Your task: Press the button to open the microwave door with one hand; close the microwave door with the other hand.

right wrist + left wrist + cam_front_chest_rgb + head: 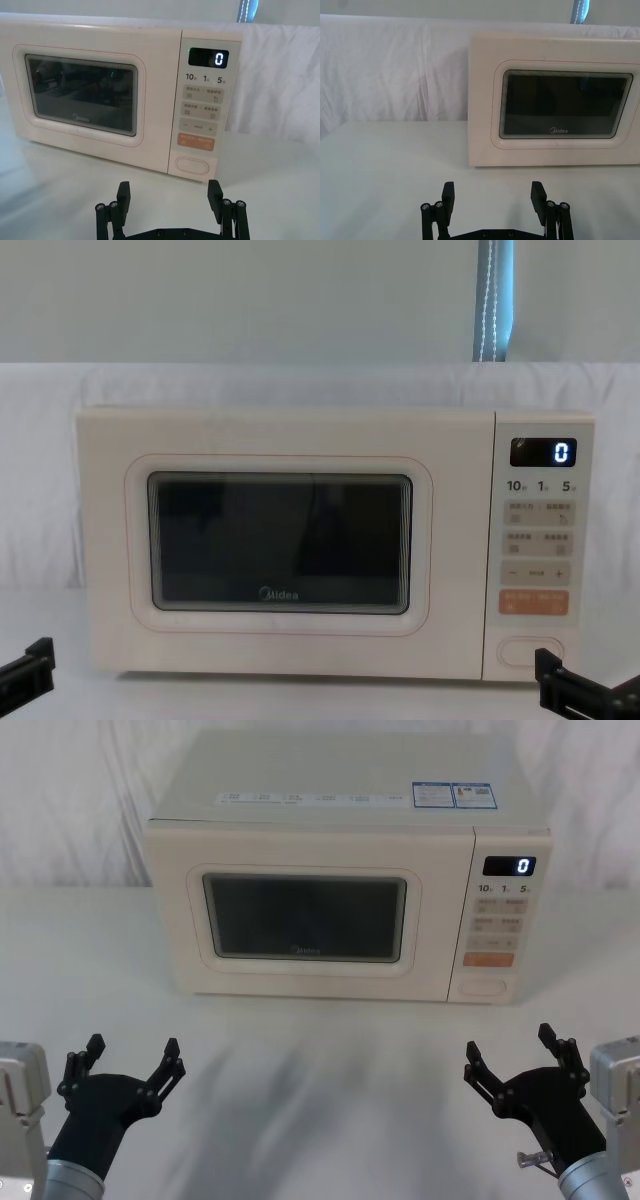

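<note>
The cream microwave stands at the back middle of the white table, its door [305,915] [560,107] [82,95] [280,545] shut flush with the front. The wide pill-shaped button [482,987] [192,165] [530,651] sits at the bottom of the control panel, under an orange key. My left gripper [128,1057] [492,197] hovers open near the table's front left, well short of the door. My right gripper [512,1049] [169,196] is open at the front right, in front of the button and apart from it.
The control panel [500,915] shows a lit "0" display [509,866]. White cloth covers the table [320,1060] and hangs behind the microwave. Open table lies between both grippers and the microwave front.
</note>
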